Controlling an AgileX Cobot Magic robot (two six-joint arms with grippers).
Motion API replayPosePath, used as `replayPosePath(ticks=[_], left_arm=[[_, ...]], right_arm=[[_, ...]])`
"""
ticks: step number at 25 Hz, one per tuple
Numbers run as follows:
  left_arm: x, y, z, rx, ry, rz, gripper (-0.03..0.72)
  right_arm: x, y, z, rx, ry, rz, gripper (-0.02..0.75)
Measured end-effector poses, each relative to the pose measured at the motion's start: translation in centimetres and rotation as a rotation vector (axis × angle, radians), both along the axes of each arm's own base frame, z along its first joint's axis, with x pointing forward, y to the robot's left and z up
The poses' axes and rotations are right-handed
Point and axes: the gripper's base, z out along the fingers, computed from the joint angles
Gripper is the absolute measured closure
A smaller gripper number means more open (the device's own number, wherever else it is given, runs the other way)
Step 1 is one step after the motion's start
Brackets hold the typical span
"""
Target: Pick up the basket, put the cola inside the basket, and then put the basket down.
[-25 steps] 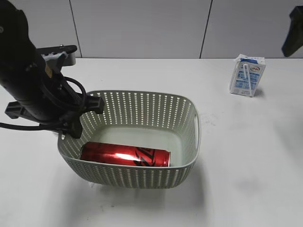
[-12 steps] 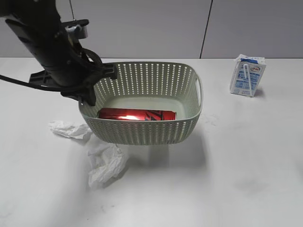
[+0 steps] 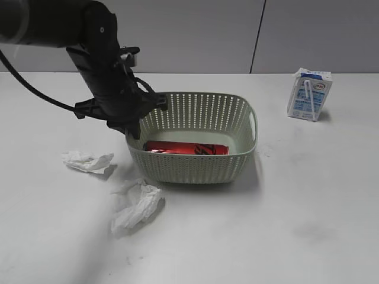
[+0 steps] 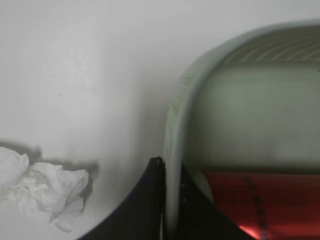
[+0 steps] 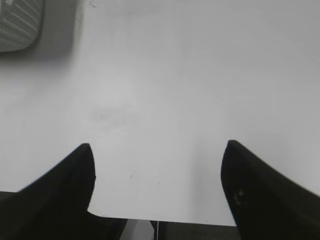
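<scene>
A: Black left gripper [image 3: 131,125] is what you want first. Your fingers [image 4: 145,210] are pinched on the left end wall of the pale sage-green perforated plastic basket [image 3: 195,165]; the wrist view has one finger outside the rim and one inside.

B: And the basket itself?

A: Near the middle of your white table [image 3: 308,207], upright. Its shadow lies close beneath it; I can't tell from here whether the base touches the surface. The slim red cola can [image 3: 186,148] lies on its side on the basket floor, along the near long wall. You see its red end in the left wrist view too [image 4: 260,200], just inside the gripped wall [image 4: 175,150].

B: Right side?

A: Your right gripper [image 5: 157,195] has its black fingers [image 5: 70,185] spread wide with only bare table between them. A corner of the basket shows at the top left of that view [image 5: 20,25], well apart from the fingers.

B: Anything else on the table?

A: Two crumpled white tissues: one left of the basket [image 3: 86,161], one in front of its left corner [image 3: 136,207]. A blue-and-white drink carton [image 3: 309,93] stands upright far right, well apart from the basket.
</scene>
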Motion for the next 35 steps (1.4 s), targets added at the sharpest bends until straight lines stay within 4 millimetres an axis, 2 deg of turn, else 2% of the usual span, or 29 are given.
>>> replayPosePath(ticks=[5,10,12,13,15,17,20,23,28,32,35], left_arm=[[0.2,-0.1,-1.5,0.017,0.03,0.001,0.691],[0.4,-0.2,-1.5,0.001,0.007,0.017,0.688],[0.5,-0.3,-1.5,-0.004,0.003,0.026,0.648],[0.5,-0.3,-1.5,-0.005,0.002,0.027,0.612],[0.5,-0.3,-1.5,-0.006,0.003,0.029,0.482],[0.4,-0.2,-1.5,-0.001,0.012,0.029,0.314],[0.2,-0.1,-1.4,0.012,0.037,0.024,0.1],[0.0,0.5,-0.1,0.027,0.021,-0.007,0.038],[0.6,3.5,4.0,0.035,-0.086,-0.009,0.027],[1.1,8.1,7.2,0.061,-0.14,-0.012,0.027],[1.1,11.8,8.6,0.108,-0.133,-0.042,0.029]], right_arm=[[-3.8,0.0,-1.2,-0.013,-0.114,0.013,0.146],[-6.9,0.0,-2.9,-0.024,-0.188,0.024,0.146],[-8.0,0.1,-3.0,-0.027,-0.239,0.025,0.146],[-8.5,0.1,-3.1,-0.028,-0.264,0.026,0.146],[-9.3,0.1,-3.3,-0.03,-0.309,0.025,0.146],[-10.1,0.1,-4.1,-0.031,-0.333,0.025,0.146],[-11.0,0.1,-5.6,-0.034,-0.349,0.027,0.146],[-11.8,0.1,-5.6,-0.037,-0.422,0.026,0.146],[-13.1,0.1,-5.4,-0.042,-0.512,0.027,0.146],[-13.3,0.1,-5.4,-0.044,-0.533,0.028,0.146],[-13.3,0.1,-5.3,-0.044,-0.534,0.028,0.146]])
